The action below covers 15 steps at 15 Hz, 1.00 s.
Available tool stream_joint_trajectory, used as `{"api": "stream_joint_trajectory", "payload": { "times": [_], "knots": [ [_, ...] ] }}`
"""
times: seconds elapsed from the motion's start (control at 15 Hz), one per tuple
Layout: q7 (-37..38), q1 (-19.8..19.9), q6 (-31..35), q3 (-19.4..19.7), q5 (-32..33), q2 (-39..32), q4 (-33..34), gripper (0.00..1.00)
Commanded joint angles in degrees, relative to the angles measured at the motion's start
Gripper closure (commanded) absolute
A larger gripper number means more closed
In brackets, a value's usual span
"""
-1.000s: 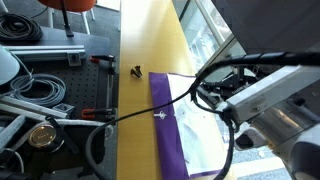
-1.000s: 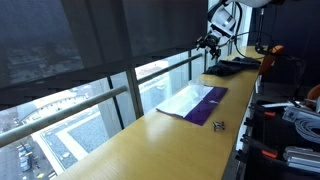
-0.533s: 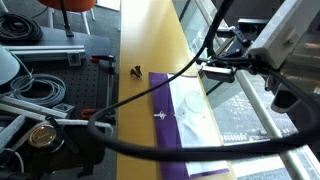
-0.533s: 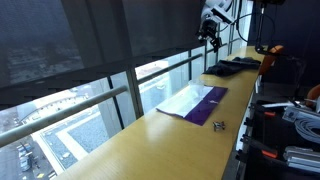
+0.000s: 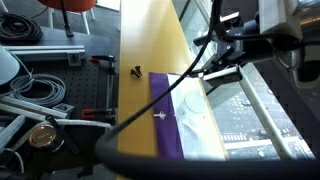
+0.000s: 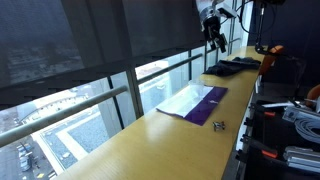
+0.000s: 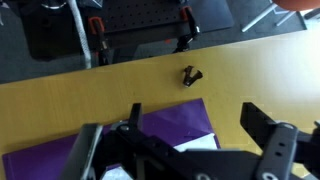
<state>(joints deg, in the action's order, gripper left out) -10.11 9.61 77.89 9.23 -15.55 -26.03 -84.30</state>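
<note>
In the wrist view the end effector (image 7: 168,132) fills the lower edge. Its two fingers (image 7: 268,140) are spread wide with nothing between them. Past the fingers and lower down, the purple cloth (image 7: 170,118) lies flat on the yellow table (image 7: 100,90), with a white sheet (image 7: 203,142) touching one long side. Farther out, just off the cloth's corner and apart from it, sits a small black object (image 7: 190,75), perhaps a clip, though it is too small to tell. Beyond the table edge stand clamps (image 7: 184,25) on a dark board. In an exterior view the end effector (image 6: 212,28) hangs high beside the window (image 6: 90,60), well above the table and the cloth.
</note>
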Motion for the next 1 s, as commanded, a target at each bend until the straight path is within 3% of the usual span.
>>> {"api": "stream_joint_trajectory", "payload": {
  "times": [0.0, 0.33, 0.4, 0.93],
  "knots": [
    [-4.93, -1.11, 7.98, -1.43, 10.36, 4.75, -8.41, 0.00],
    [-6.39, -3.38, 20.69, -3.41, 22.92, 7.60, -17.76, 0.00],
    [-5.85, -1.43, 16.11, -3.41, 19.36, 4.23, -12.52, 0.00],
    [-5.86, -2.84, 19.46, -4.00, 21.89, 5.76, -15.88, 0.00]
  ]
}}
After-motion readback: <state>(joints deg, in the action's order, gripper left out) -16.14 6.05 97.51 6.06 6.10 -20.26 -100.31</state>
